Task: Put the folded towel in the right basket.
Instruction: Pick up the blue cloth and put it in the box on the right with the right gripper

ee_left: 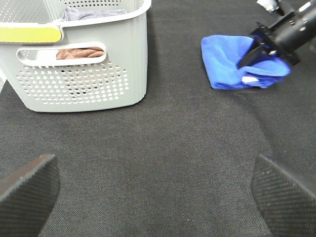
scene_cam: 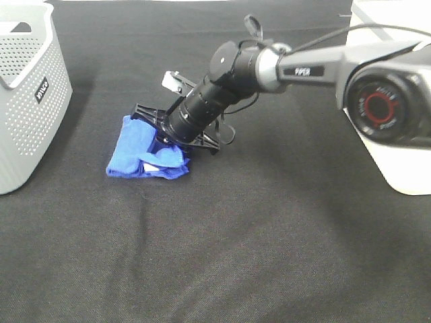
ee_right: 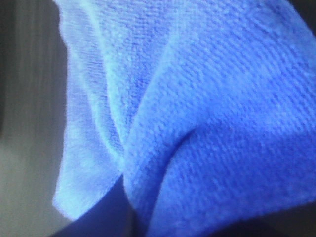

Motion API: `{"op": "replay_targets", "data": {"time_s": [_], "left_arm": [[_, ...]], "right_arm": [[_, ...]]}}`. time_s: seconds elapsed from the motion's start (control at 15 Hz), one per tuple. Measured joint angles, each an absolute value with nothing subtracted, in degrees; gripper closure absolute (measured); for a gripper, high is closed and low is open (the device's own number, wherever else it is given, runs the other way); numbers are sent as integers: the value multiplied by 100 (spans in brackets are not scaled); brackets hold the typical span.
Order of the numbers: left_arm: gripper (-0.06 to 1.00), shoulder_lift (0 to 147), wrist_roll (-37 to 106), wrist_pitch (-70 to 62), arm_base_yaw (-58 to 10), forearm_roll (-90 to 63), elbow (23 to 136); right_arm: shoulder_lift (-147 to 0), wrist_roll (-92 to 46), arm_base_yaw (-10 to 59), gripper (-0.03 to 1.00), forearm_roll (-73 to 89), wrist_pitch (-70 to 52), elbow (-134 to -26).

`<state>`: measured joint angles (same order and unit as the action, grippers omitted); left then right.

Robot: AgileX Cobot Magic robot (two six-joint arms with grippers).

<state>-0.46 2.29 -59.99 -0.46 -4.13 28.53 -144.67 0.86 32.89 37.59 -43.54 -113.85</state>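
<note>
The blue towel (scene_cam: 143, 153) lies bunched on the black table, left of centre, with a white label showing. It also shows in the left wrist view (ee_left: 228, 63), and it fills the right wrist view (ee_right: 197, 118). My right gripper (scene_cam: 166, 142) reaches across from the right and is pressed down into the towel's right edge. Its fingers are buried in the cloth and appear shut on it. My left gripper (ee_left: 158, 195) is open and empty, high over the table, well away from the towel. The right basket (scene_cam: 404, 171) shows only as a white shape behind the right arm.
A grey perforated basket (scene_cam: 30, 101) stands at the left edge. The left wrist view (ee_left: 84, 74) shows brown and grey cloth inside it. The right arm's joint housing (scene_cam: 384, 101) stands in front of the right side.
</note>
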Motion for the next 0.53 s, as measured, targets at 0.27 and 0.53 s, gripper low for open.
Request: {"op": "replay_targets", "data": {"time_s": [0.27, 0.53], "left_arm": [[-3, -46, 229, -5999, -46, -413, 2853], [-3, -46, 229, -5999, -46, -413, 2853]], "right_arm": [[-13230, 63, 2630, 75, 3524, -5111, -11345], [-11654, -218, 1409, 75, 3398, -5512, -11345]]}}
